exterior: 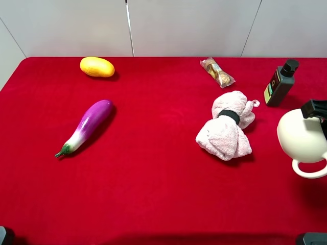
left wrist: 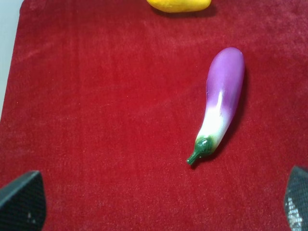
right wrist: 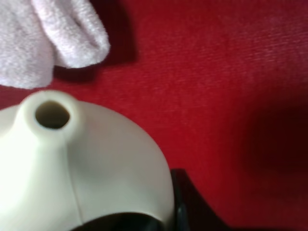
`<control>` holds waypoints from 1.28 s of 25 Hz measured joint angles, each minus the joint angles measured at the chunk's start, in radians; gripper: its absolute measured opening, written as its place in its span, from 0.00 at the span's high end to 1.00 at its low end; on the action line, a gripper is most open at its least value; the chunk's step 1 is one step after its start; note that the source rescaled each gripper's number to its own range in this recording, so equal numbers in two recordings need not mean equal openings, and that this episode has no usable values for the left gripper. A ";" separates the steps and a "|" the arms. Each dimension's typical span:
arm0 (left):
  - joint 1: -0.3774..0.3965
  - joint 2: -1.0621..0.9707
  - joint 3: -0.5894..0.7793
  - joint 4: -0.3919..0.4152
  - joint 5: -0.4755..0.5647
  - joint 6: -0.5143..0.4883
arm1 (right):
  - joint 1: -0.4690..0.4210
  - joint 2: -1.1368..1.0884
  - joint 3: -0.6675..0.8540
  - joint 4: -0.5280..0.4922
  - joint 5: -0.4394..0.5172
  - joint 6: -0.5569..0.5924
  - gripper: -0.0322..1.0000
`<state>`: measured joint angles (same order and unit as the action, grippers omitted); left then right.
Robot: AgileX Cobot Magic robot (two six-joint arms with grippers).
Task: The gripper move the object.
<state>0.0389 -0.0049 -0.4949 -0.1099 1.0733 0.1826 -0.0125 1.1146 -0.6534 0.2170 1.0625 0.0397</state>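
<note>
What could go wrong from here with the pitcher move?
Right claw seems to grip the pitcher only at its rim: smooth ceramic could slip or swing. Pink towel lies close beside it: a sideways move could snag it. Black bottle stands upright just behind: easy to topple.

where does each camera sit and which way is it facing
exterior high: mounted high off the arms, looking down on the red table; the right gripper shows at the right edge, by the pitcher.
left wrist: on the left arm, looking down at the eggplant; left gripper shows, fingertips wide apart.
right wrist: on the right arm, close on the pitcher and pink towel; one black finger at the pitcher's side.
shared: exterior and left wrist both show the eggplant; exterior and right wrist, pitcher and towel.
</note>
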 joint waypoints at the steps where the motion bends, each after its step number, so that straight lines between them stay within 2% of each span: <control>1: 0.000 0.000 0.000 0.000 0.000 0.000 | 0.000 0.000 0.000 0.005 0.000 0.000 0.97; 9: 0.000 0.000 0.000 0.000 0.000 0.000 | 0.000 0.000 0.000 0.075 0.004 -0.004 0.97; 16: 0.000 0.000 0.000 0.000 0.000 0.000 | 0.016 0.000 -0.028 0.084 0.008 0.004 0.97; 19: 0.000 0.000 0.000 0.000 0.000 0.000 | 0.084 0.005 -0.089 0.070 0.008 0.061 0.97; 25: 0.000 0.000 0.000 0.000 0.000 0.000 | 0.267 0.111 -0.216 -0.020 0.010 0.186 0.97; 32: 0.000 0.000 0.000 0.000 0.000 0.000 | 0.428 0.281 -0.372 -0.048 -0.005 0.230 0.97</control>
<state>0.0389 -0.0049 -0.4949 -0.1099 1.0733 0.1826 0.4159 1.3952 -1.0259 0.1687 1.0573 0.2695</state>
